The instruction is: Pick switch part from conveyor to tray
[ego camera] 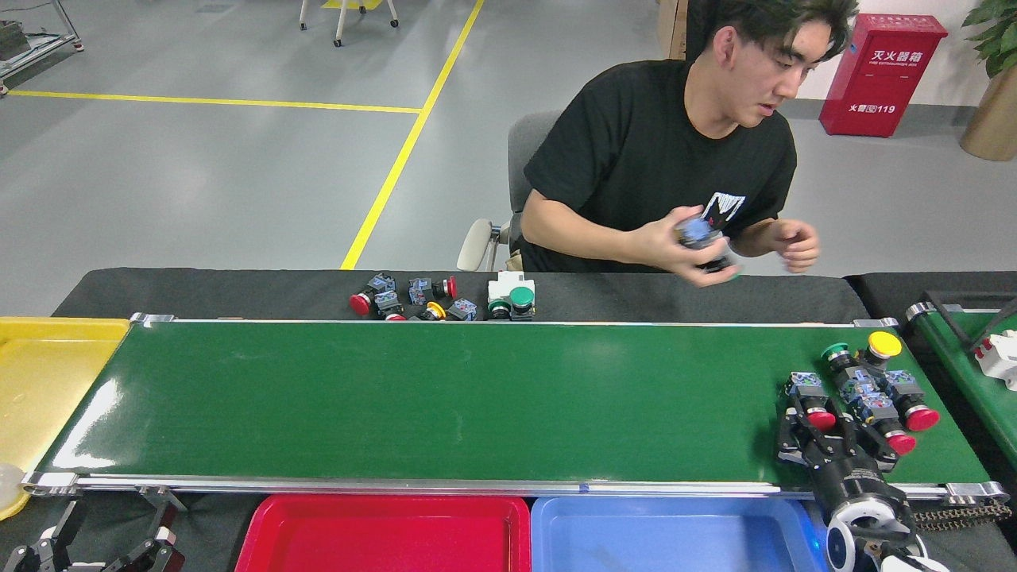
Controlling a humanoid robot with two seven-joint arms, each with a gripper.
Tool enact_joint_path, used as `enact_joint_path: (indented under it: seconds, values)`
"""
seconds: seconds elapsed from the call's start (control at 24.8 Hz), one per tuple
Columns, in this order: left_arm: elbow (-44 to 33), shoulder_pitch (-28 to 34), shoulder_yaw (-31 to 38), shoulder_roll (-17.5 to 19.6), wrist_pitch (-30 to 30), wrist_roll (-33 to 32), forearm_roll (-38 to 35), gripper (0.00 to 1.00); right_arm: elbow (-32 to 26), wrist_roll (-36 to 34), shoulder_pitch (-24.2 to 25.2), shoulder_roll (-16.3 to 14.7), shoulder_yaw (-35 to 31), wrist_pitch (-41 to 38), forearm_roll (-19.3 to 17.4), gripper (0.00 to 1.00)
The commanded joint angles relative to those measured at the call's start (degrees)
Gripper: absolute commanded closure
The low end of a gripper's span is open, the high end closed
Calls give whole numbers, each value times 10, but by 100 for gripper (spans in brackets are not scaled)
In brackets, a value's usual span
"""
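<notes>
The conveyor (445, 397) is a wide green belt across the view. Several switch parts (870, 385) lie clustered at its right end, with red, green and yellow caps. One red-capped switch part (810, 403) lies at the cluster's left edge. My right gripper (818, 425) reaches onto the belt from the near side, closing, with a finger on each side of that part. At the bottom left, my left gripper (107, 528) hangs open below the belt's near rail, holding nothing. A red tray (381, 508) and a blue tray (675, 508) sit along the near edge.
A yellow tray (40, 381) stands at the belt's left end. Behind the belt a seated person holds a switch part in a hand (699, 242). More loose parts (441, 300) lie on the black mat. A second green belt (965, 373) at the right carries a white part (1003, 355).
</notes>
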Motion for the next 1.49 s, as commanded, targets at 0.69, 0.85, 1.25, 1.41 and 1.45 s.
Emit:
enact_joint_path:
  seconds: [0.69,0.85,1.25,1.41,1.45]
  values:
    - [-7,-3,-14,6,-2,4,1,0,-175,-19,56,102,317,-139,79,0]
    - [-6,-2,-14,5,-2,4,1,0,-222,-48,151,100,160,22,80,2]
    - [-7,-2,-14,2,-3,4,0,0,-223,-88,236,110,-44,144,42,1]
    - [-7,-4,-14,2,-13,4,0,0,-187,-49,185,90,-41,149,49,1]
    - [-7,-4,-14,2,-13,4,0,0,-181,-46,175,85,-33,148,54,1]
